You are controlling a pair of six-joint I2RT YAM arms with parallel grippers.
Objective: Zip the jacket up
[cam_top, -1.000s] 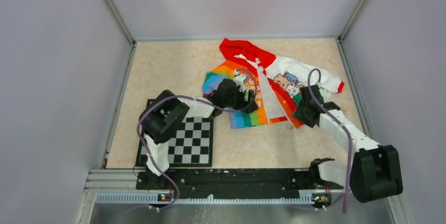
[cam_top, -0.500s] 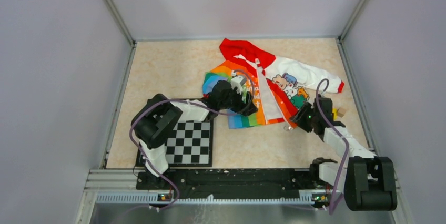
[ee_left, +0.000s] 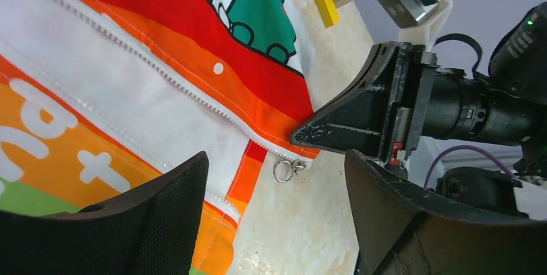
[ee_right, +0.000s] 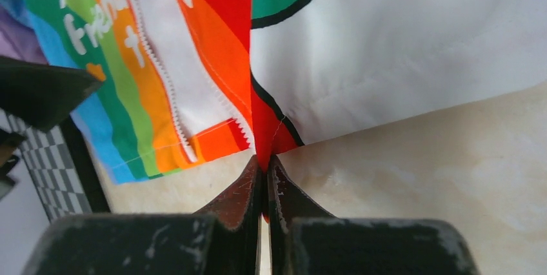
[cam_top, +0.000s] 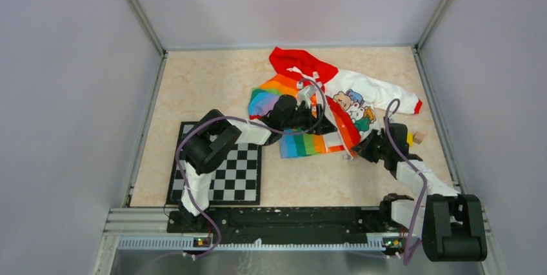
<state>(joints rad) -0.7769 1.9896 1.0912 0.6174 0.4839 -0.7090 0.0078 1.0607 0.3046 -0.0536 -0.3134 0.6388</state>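
The jacket [cam_top: 351,94] lies unzipped on the table, red hood [cam_top: 293,62] at the far end, rainbow half [cam_top: 303,144] on the left and white cartoon half on the right. My right gripper [cam_top: 362,149] is shut on the red bottom corner of the jacket [ee_right: 261,126], its jaws [ee_right: 266,162] pressed together on the fabric. My left gripper [cam_top: 326,123] hovers open over the lower front. Between its fingers in the left wrist view [ee_left: 277,162] lies the zipper's metal pull ring [ee_left: 284,170], at the foot of the white zipper tape [ee_left: 129,75].
A black-and-white checkerboard [cam_top: 232,172] lies at the near left. A yellow block [cam_top: 409,138] and a wooden block [cam_top: 419,137] sit just right of the right gripper. Grey walls enclose the table on three sides.
The right gripper has closed on the jacket's bottom corner. The left gripper has shifted right across the rainbow half toward the zipper's foot.
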